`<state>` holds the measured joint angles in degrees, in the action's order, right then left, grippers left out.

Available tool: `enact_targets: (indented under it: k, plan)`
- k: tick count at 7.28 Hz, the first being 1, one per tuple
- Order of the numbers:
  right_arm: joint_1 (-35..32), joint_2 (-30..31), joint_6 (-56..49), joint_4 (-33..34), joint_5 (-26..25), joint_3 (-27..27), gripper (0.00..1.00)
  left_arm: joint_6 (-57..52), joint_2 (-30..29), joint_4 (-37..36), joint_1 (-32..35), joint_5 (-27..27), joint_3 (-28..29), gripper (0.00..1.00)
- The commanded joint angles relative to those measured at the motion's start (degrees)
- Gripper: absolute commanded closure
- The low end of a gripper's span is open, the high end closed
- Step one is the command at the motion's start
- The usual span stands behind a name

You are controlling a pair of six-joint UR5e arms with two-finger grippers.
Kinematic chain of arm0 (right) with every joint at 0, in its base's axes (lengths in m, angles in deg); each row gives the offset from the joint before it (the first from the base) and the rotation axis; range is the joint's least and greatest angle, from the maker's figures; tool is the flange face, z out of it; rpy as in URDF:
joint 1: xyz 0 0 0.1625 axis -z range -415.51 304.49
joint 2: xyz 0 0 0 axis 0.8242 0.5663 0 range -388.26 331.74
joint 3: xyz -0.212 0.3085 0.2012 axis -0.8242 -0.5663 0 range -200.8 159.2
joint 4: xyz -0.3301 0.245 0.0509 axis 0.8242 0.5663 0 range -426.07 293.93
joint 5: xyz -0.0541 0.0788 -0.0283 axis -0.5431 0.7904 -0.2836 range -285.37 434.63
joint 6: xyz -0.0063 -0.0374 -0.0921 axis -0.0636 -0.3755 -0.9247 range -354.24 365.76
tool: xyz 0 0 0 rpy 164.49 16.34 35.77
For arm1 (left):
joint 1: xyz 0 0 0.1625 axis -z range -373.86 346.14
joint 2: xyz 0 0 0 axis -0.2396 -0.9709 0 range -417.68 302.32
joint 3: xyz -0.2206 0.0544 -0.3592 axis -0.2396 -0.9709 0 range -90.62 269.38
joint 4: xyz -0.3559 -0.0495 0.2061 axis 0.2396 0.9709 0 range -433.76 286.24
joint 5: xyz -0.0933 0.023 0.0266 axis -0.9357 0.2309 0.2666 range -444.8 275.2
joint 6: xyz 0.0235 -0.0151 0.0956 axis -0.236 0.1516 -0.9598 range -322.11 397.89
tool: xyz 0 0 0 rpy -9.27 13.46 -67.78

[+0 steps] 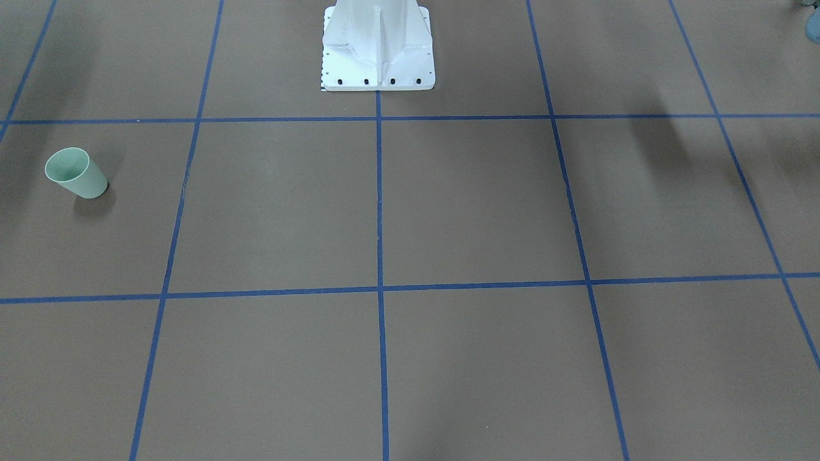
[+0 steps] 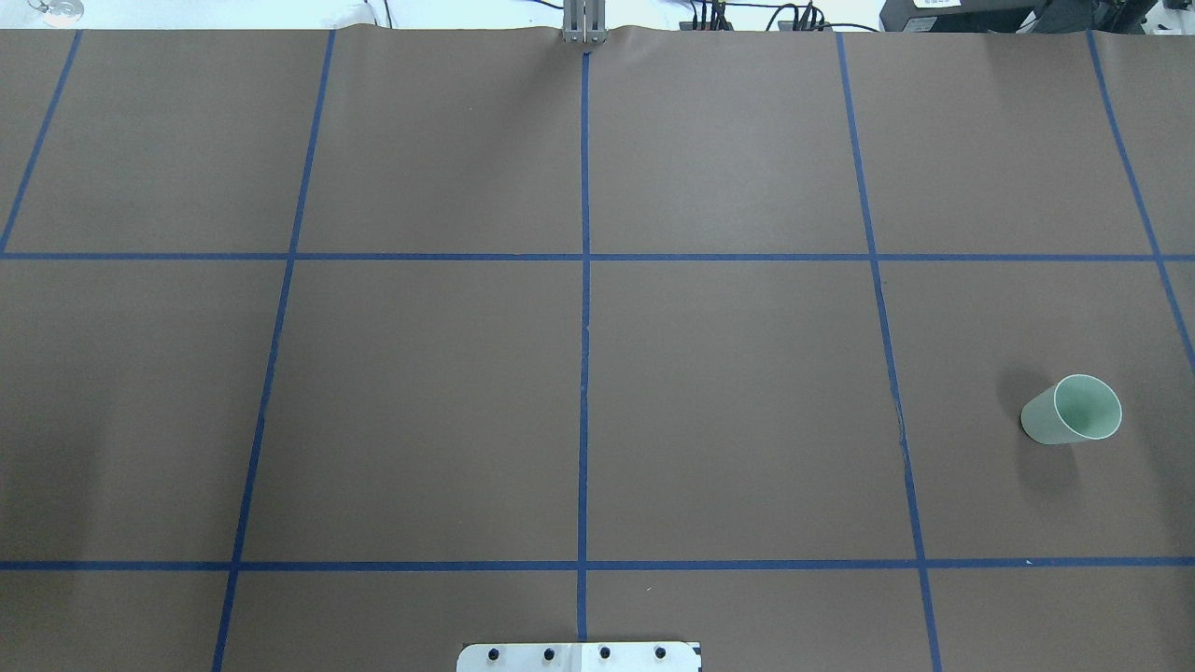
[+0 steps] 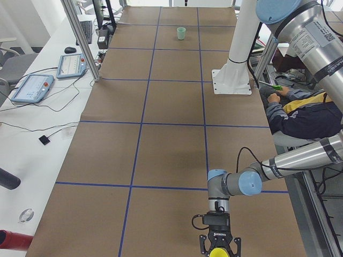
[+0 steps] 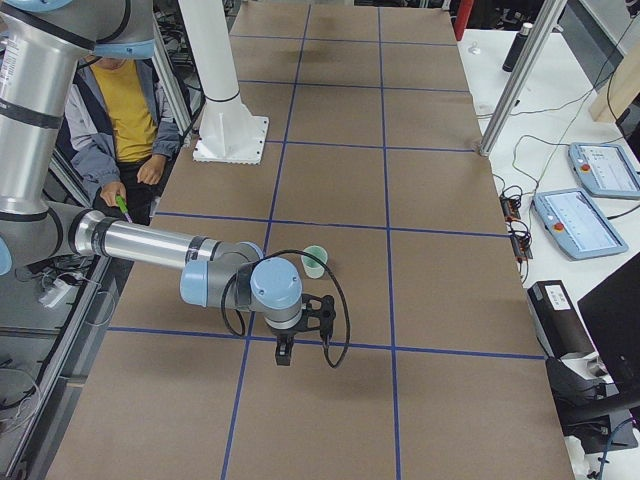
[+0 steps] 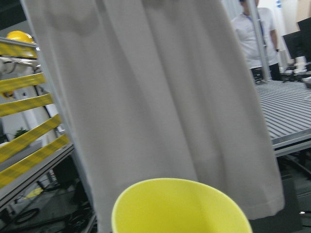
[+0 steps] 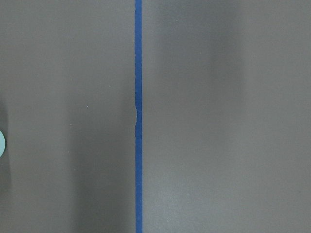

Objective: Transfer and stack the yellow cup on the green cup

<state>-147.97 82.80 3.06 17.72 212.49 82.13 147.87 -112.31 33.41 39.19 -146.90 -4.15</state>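
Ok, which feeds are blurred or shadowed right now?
Left wrist view: the yellow cup sits cropped at the bottom edge, slightly soft, background blurred. Front-facing view: sharp; the green cup casts a small shadow, with broad faint shadows upper right. Right wrist view: soft shadow bands across the tape line.

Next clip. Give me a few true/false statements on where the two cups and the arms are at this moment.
1. The green cup stands upright with its opening up. True.
2. The yellow cup is at the left gripper, at the end of the table far from the green cup. True.
3. The yellow cup is already nested in the green cup. False: the green cup is empty.
4. Both arms reach into the overhead view. False: neither arm shows there.
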Motion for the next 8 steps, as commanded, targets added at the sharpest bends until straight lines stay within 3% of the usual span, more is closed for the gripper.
enact_targets:
  k: [1,3,6,7,8]
  plan:
    - [0.0,-0.5,0.1,-1.9,0.1,-0.1,0.0,-19.9,-8.8,14.9,7.7,3.9,0.4,1.0]
    - [-0.1,-1.3,0.1,-6.3,0.1,0.0,0.0,-28.2,-15.9,22.4,8.1,3.7,0.4,1.0]
    - [0.0,-3.6,5.6,-11.5,0.3,0.2,0.0,-46.6,-28.4,24.0,7.9,2.7,0.4,1.0]
    - [0.0,-5.5,6.7,-11.5,0.3,0.8,0.0,-49.5,-32.9,26.8,7.8,-0.9,-0.2,1.0]
    - [0.0,-6.5,6.4,-12.1,0.6,1.0,0.0,-49.8,-33.6,36.9,7.2,-6.1,0.2,1.0]
